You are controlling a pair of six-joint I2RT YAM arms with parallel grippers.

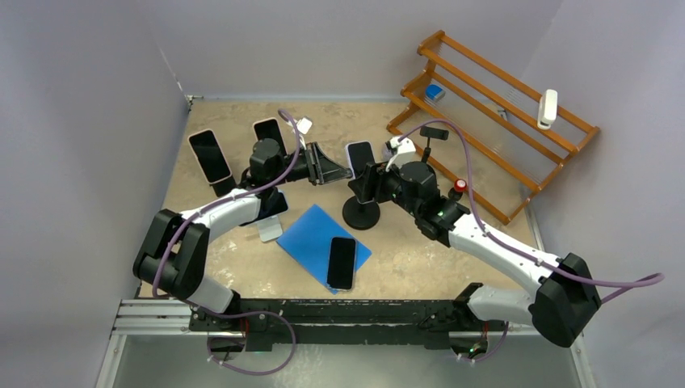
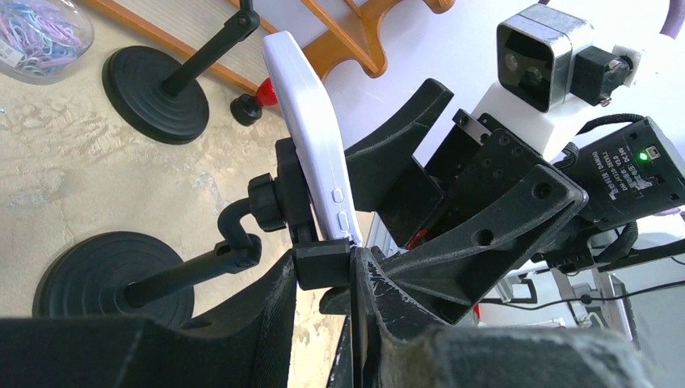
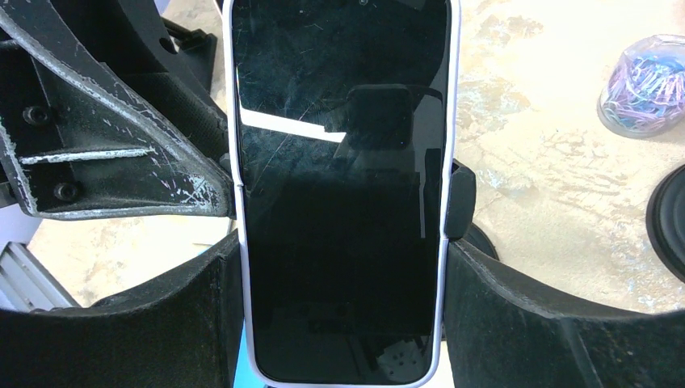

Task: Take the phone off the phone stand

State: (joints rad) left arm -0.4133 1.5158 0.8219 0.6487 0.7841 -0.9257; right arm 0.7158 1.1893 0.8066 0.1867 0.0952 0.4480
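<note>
A phone in a white case (image 1: 359, 156) stands upright in the clamp of a black phone stand (image 1: 361, 214) at the table's middle. My right gripper (image 1: 369, 184) is shut on the phone: in the right wrist view the phone (image 3: 343, 145) fills the gap and both fingers (image 3: 501, 307) press its side edges. My left gripper (image 1: 333, 168) comes from the left. In the left wrist view it is shut on the stand's black clamp block (image 2: 321, 271) just below the phone (image 2: 311, 137). The stand's round base (image 2: 105, 275) rests on the table.
Two more phones (image 1: 210, 156) (image 1: 269, 133) stand at the back left. A blue pad (image 1: 311, 234) in front carries a dark phone (image 1: 342, 263). A second empty stand (image 1: 432, 133), a red knob (image 1: 460, 185) and a wooden rack (image 1: 493, 121) lie right. A tub of paper clips (image 3: 646, 85) is nearby.
</note>
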